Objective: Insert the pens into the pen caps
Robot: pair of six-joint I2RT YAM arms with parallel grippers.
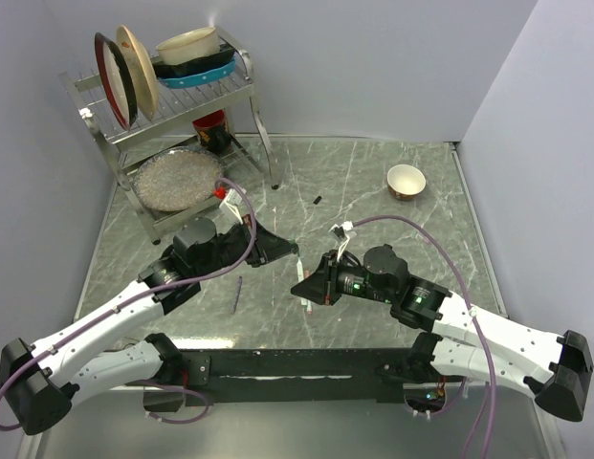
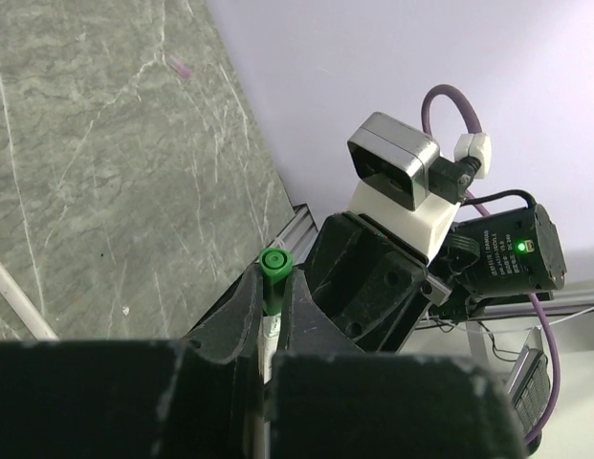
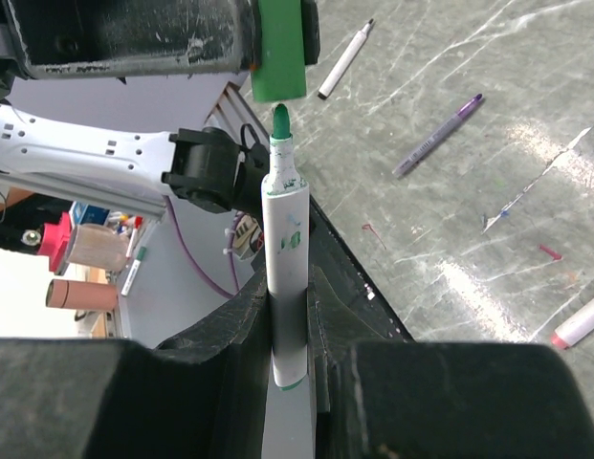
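In the left wrist view my left gripper (image 2: pixel 275 279) is shut on a green pen cap (image 2: pixel 275 263), whose closed end faces the camera. In the right wrist view my right gripper (image 3: pixel 285 287) is shut on a white-barrelled pen (image 3: pixel 285 249). The pen stands upright with its bare green tip (image 3: pixel 280 122) just below the green pen cap (image 3: pixel 278 57), a small gap between them. From above, the left gripper (image 1: pixel 289 248) and right gripper (image 1: pixel 301 285) meet tip to tip at the table's middle. The white pen can be made out between them there.
A purple pen (image 1: pixel 236 292) lies near the left arm. It also shows in the right wrist view as the purple pen (image 3: pixel 435 137), with an uncapped white pen (image 3: pixel 342 62) beyond it. A small black cap (image 1: pixel 317 200), a bowl (image 1: pixel 406 181) and a dish rack (image 1: pixel 172 105) stand farther back.
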